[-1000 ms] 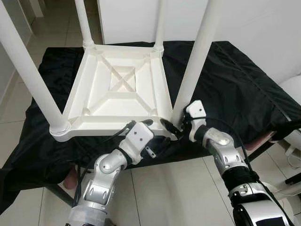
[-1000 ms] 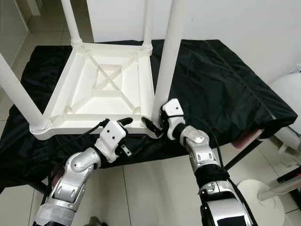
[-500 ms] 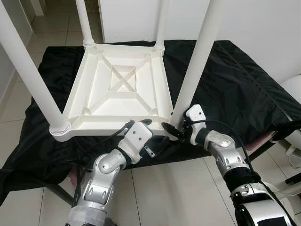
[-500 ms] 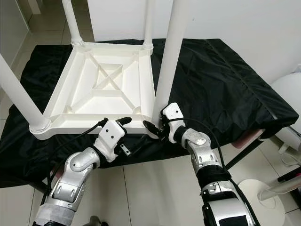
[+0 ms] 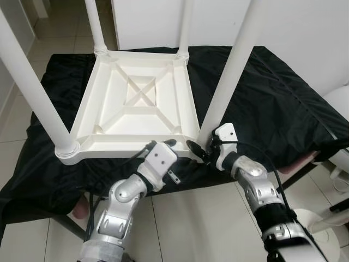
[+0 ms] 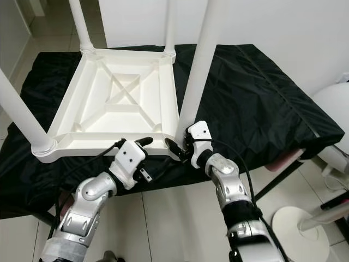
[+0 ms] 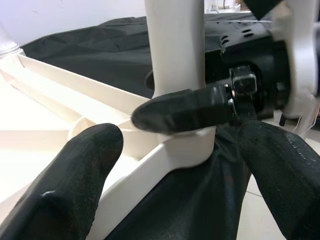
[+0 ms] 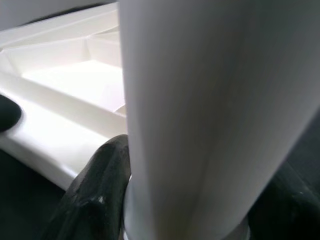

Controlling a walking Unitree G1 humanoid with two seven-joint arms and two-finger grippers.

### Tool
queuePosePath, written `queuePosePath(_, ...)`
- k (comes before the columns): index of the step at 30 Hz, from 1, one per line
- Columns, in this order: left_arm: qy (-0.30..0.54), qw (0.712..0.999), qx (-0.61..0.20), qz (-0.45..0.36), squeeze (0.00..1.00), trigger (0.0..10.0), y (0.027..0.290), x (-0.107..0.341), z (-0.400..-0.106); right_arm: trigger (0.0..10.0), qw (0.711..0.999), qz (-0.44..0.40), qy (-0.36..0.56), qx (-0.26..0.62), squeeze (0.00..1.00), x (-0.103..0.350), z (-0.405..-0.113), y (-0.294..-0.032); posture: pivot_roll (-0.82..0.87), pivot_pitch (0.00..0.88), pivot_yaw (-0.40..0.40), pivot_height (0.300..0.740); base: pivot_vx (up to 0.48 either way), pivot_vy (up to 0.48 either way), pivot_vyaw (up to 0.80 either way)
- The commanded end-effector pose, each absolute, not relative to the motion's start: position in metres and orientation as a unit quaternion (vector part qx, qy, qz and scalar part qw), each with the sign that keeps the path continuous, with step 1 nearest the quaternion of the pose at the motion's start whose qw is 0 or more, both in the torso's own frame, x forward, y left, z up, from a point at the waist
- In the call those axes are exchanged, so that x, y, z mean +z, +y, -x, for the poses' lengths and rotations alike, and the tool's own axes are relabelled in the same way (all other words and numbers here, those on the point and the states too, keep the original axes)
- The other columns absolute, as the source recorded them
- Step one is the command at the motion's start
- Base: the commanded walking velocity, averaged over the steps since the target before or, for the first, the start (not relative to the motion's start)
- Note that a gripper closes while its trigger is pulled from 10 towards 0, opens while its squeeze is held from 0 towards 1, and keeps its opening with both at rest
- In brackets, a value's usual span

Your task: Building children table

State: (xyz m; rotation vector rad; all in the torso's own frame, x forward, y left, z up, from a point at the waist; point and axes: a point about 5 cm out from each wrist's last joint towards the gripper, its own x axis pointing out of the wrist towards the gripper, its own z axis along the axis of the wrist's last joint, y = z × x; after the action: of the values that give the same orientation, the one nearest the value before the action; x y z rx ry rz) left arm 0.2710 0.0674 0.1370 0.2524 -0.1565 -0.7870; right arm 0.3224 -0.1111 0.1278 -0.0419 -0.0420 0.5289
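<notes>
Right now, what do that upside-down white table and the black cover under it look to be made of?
The table looks like moulded plastic: smooth satin white, with cast ribs crossing its underside and tubular legs in round sockets. The black cover looks like thin synthetic fabric, perhaps nylon: it creases, shows a seam and has a slight sheen. The right pincer is at one leg's base.

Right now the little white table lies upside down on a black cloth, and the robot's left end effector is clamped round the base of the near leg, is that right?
Not quite: the right end effector is the one round the base of the near leg, as the right wrist view shows. The left end effector sits at the frame's near edge. The white table does lie upside down on the black cloth.
</notes>
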Motion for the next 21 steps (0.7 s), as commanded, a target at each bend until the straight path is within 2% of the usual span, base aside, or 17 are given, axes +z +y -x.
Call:
queuePosePath(1, -0.078, 0.933, -0.332, -0.117, 0.0, 10.0, 0.07, 0.137, -0.273, 10.0, 0.974, 0.0, -0.002, 0.228, 0.0, 0.122, -0.319, -0.113, -0.06, 0.078, -0.031, 0.74, 0.0, 0.0, 0.0)
queuePosePath(3, -0.077, 0.933, -0.333, -0.116, 0.0, 10.0, 0.069, 0.137, -0.273, 10.0, 0.989, -0.01, 0.009, 0.15, 0.0, 0.117, -0.317, -0.112, -0.06, 0.08, -0.029, 0.74, 0.0, 0.0, 0.0)
queuePosePath(5, -0.077, 0.933, -0.333, -0.116, 0.0, 10.0, 0.069, 0.137, -0.273, 10.0, 0.989, -0.01, 0.009, 0.15, 0.0, 0.117, -0.317, -0.112, -0.06, 0.08, -0.029, 0.74, 0.0, 0.0, 0.0)
queuePosePath(6, -0.077, 0.932, -0.334, -0.116, 0.0, 10.0, 0.069, 0.137, -0.273, 10.0, 0.993, -0.022, 0.017, 0.113, 0.0, 0.114, -0.316, -0.112, -0.06, 0.08, -0.029, 0.74, 0.0, 0.0, 0.0)
queuePosePath(9, -0.077, 0.932, -0.334, -0.117, 0.0, 10.0, 0.069, 0.137, -0.273, 10.0, 0.996, -0.036, 0.028, 0.078, 0.0, 0.11, -0.312, -0.104, -0.06, 0.079, -0.027, 0.74, 0.0, 0.0, 0.0)
queuePosePath(13, -0.077, 0.932, -0.333, -0.118, 0.0, 10.0, 0.07, 0.138, -0.273, 10.0, 0.996, -0.045, 0.034, 0.068, 0.0, 0.112, -0.307, -0.091, -0.06, 0.079, -0.027, 0.74, 0.0, 0.0, 0.0)
queuePosePath(21, -0.076, 0.932, -0.334, -0.119, 0.0, 10.0, 0.07, 0.137, -0.272, 10.0, 0.998, -0.028, 0.032, 0.044, 0.0, 0.117, -0.305, -0.096, -0.06, 0.081, -0.026, 0.74, 0.0, 0.0, 0.0)
